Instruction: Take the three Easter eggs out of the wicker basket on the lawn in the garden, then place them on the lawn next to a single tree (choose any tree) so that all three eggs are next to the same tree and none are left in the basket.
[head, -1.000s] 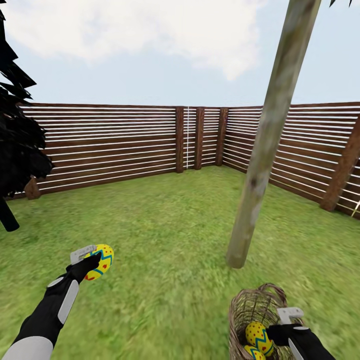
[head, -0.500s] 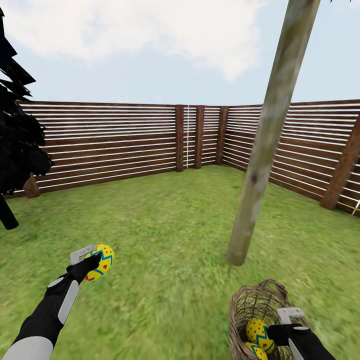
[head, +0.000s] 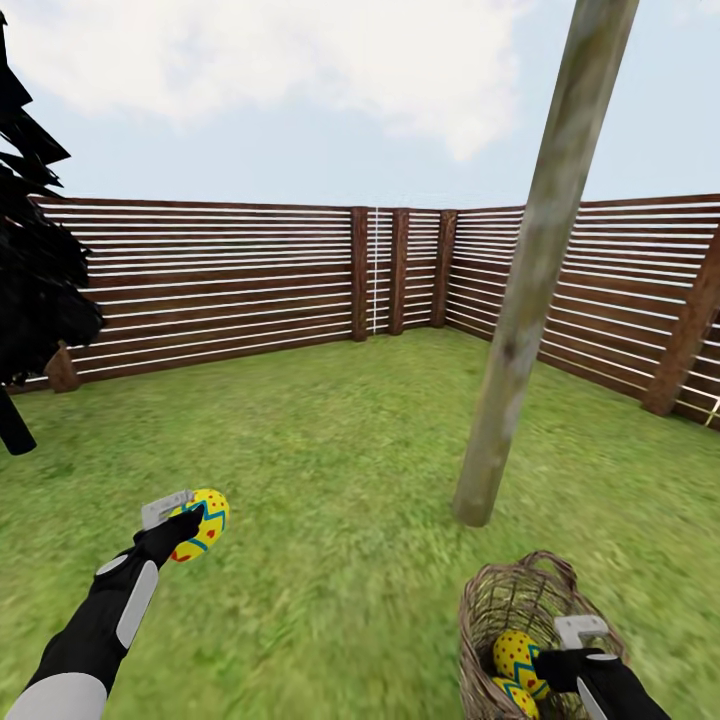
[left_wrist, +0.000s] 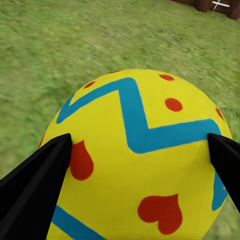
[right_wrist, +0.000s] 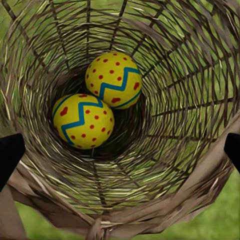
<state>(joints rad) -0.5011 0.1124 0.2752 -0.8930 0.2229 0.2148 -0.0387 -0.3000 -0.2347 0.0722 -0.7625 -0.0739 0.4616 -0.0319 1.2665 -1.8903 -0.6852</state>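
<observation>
Fenced lawn (head: 330, 450): left gripper (head: 190, 520) clamps one Easter egg (left_wrist: 140, 155); right gripper (head: 560, 650), fingers spread, over wicker basket (right_wrist: 190, 165) holding two eggs (right_wrist: 82, 120)

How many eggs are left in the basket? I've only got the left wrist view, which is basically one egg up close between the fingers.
Observer: Two eggs lie at the bottom of the wicker basket, touching each other, seen in the right wrist view.
Operator: Where's the right gripper?
Observer: The right gripper sits at the basket's rim; in its wrist view the fingertips are spread wide and hold nothing.
Operator: Is there a tree nearby?
Observer: Yes. In the head view a pale trunk rises from the lawn just beyond the basket, ahead and to the right of the left gripper and its egg.
</observation>
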